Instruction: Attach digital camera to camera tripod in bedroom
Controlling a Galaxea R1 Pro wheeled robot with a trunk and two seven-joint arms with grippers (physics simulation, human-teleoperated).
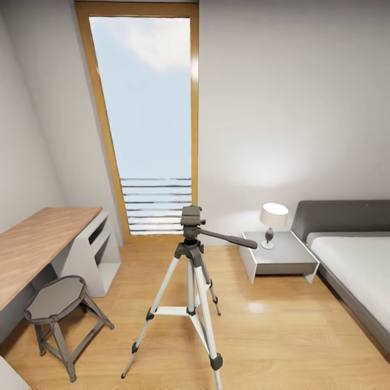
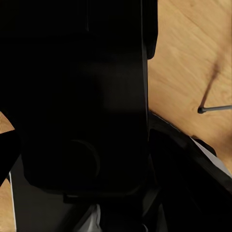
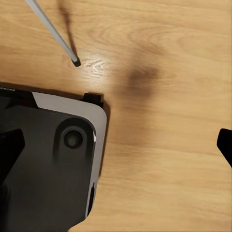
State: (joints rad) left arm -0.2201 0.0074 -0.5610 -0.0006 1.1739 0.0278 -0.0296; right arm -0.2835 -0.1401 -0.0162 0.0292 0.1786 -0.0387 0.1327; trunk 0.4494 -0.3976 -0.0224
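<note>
Standing upright on the wood floor (image 1: 281, 336), the camera tripod (image 1: 190, 292) is seen mid-room, handle pointing right toward the nightstand (image 1: 281, 259). A stool (image 1: 57, 300) is placed left. Whether either gripper is open cannot be told.

**Where the three cameras look**

The head camera sits high and faces the far wall and the window (image 1: 149, 119). It looks down a bit at the tripod (image 1: 190, 287) standing near on the wood floor (image 1: 281, 330). The left wrist camera is very close to a big black shape (image 2: 77, 96), with floor beside it. The right wrist camera points straight down at the floor (image 3: 164, 145) from close by. All three views share that floor.
</note>
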